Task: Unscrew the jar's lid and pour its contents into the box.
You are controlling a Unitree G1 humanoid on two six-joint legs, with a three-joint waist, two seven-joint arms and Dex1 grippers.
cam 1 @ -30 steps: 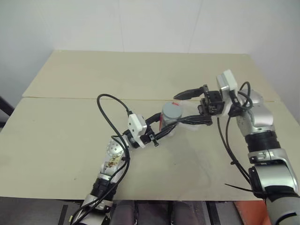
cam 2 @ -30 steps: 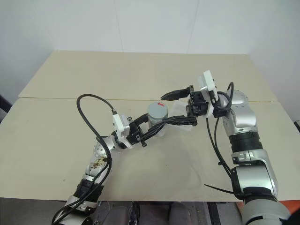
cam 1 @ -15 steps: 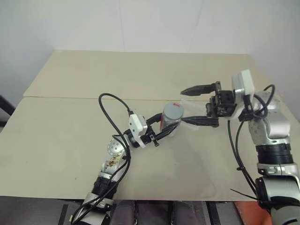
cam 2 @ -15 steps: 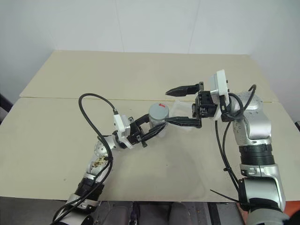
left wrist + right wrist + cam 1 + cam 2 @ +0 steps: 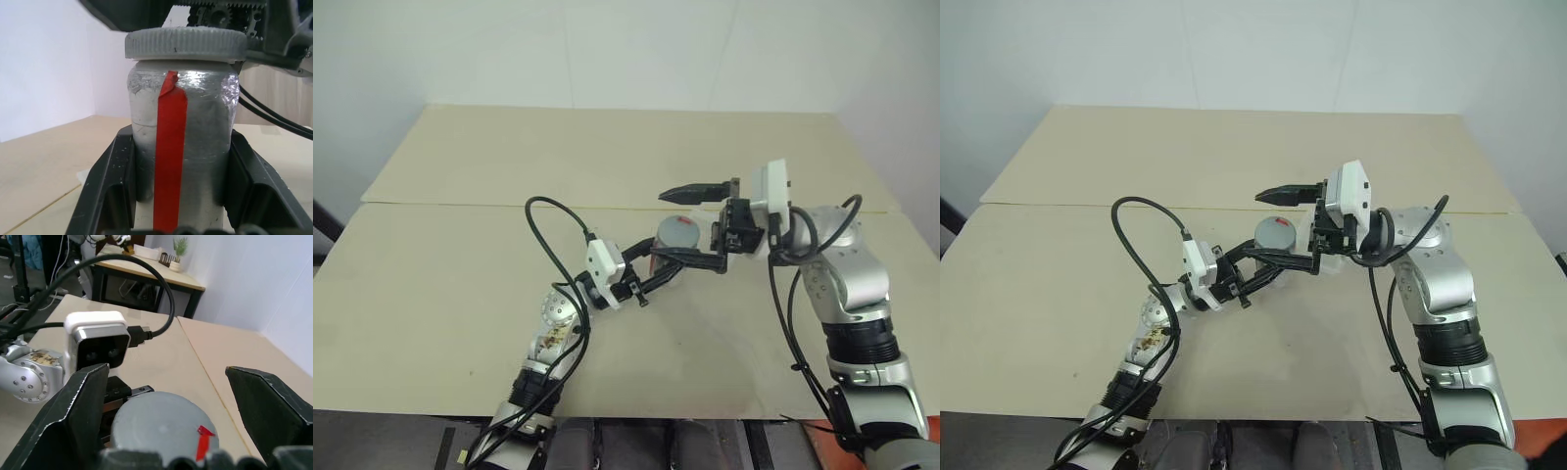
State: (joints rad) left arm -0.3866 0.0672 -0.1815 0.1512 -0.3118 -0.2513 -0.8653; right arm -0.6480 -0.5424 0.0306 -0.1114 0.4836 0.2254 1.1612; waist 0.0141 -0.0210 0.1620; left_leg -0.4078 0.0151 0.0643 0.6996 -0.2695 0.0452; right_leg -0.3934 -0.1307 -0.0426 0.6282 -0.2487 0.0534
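No readable text, brand, number or sign appears anywhere in the pictures. The small whitish-clear cylindrical jar (image 5: 182, 147), at the centre of the left wrist view, carries a plain red vertical tape stripe with no lettering, and its round ribbed grey cap (image 5: 185, 43) at the upper centre is likewise unmarked

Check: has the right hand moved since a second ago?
Yes. The right hand has shifted left, open, straddling the lid of the jar that the left hand grips; earlier it stood off to the jar's right.
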